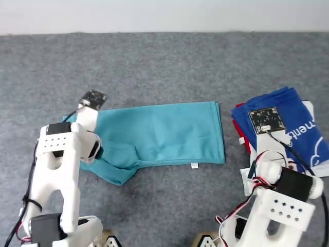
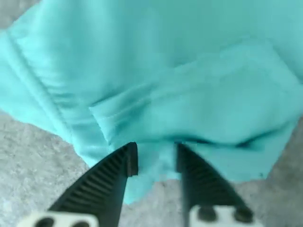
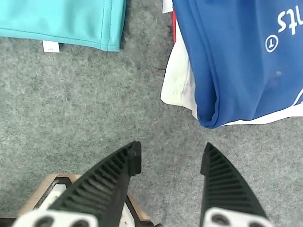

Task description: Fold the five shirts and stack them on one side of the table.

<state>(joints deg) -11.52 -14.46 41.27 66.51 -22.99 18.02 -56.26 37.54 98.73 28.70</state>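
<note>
Left gripper: jaws a little apart, tips down on the teal shirt at its rumpled end; we see no firm hold.
Right gripper: partly open, holding nothing, above the grey table.
Teal shirt: partly folded mid-table.
Stack: blue shirt topmost, beside the right arm.

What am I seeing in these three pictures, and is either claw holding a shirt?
A white left arm and right arm stand at a grey felt-covered table. One picture looks down from above; the other two come from a camera on each arm's wrist. A partly folded teal fabric shirt lies mid-table; a folded blue printed shirt tops a pile by the right arm. The left claw is open over the teal shirt's edge; the right claw is open over the table. Neither grips anything.
</note>
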